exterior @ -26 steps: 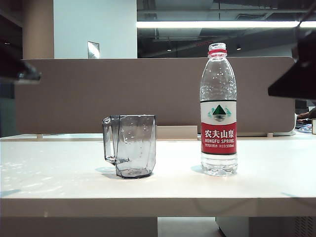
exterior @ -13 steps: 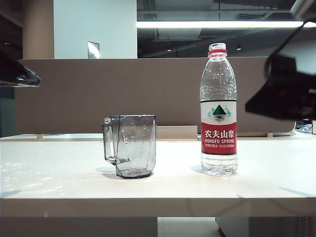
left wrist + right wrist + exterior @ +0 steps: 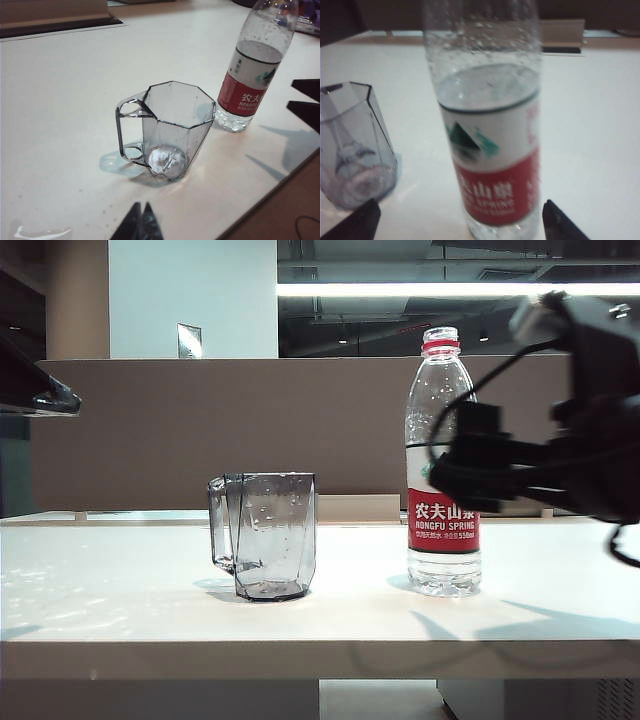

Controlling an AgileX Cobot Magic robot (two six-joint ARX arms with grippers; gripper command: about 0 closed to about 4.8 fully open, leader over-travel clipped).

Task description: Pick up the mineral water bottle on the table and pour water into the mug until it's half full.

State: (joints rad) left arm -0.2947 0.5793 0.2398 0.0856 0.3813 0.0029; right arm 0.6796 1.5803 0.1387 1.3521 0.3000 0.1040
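Note:
The mineral water bottle (image 3: 441,390) stands upright on the white table (image 3: 120,590), to the right of the smoky grey mug (image 3: 270,535). Water (image 3: 487,85) reaches just above the bottle's label (image 3: 490,140). My right gripper (image 3: 452,475) is level with that label and open wide. Its fingers (image 3: 360,220) are spread on either side of the bottle's line and do not touch it. In the left wrist view the mug (image 3: 167,130) looks empty, with the bottle (image 3: 255,70) beyond it. My left gripper (image 3: 141,215) hangs shut and empty, short of the mug.
A grey-brown partition panel (image 3: 150,430) runs along the back of the table. The thick front edge (image 3: 300,655) is close to the mug and the bottle. A thin streak of liquid (image 3: 40,232) lies on the tabletop near my left gripper.
My right arm has swung down from the upper right to the bottle's label height, and its jaws have opened wide. The left arm, the mug and the bottle have stayed put.

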